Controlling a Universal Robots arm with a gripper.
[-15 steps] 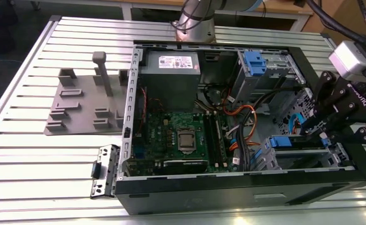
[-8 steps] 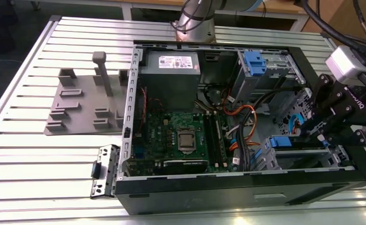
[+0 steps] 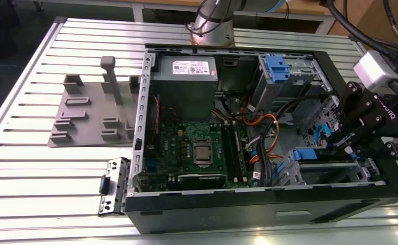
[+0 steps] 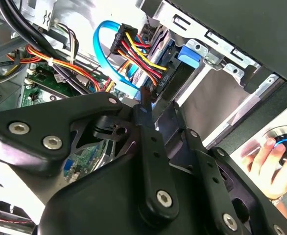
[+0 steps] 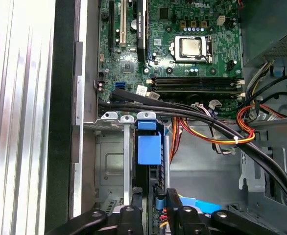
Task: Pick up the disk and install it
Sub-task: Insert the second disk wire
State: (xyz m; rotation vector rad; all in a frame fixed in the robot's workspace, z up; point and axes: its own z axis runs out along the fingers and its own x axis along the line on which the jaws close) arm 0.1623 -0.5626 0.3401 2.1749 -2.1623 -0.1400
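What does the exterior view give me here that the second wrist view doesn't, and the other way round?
Exterior view alone: the whole open computer case on the slatted table, the grey power supply box and a grey plastic tray at the exterior view's left.

Second wrist view alone: a hand outside the case, and the blue cable and the red-and-yellow wires plugged in at the drive bay.

Both: the black gripper down at the drive bay, and the green motherboard.

Cable bundle (image 5: 192,110) crossing above the drive cage (image 5: 114,161), motherboard (image 3: 192,148) area open, gripper (image 3: 345,145) hemmed by case wall (image 3: 390,173)
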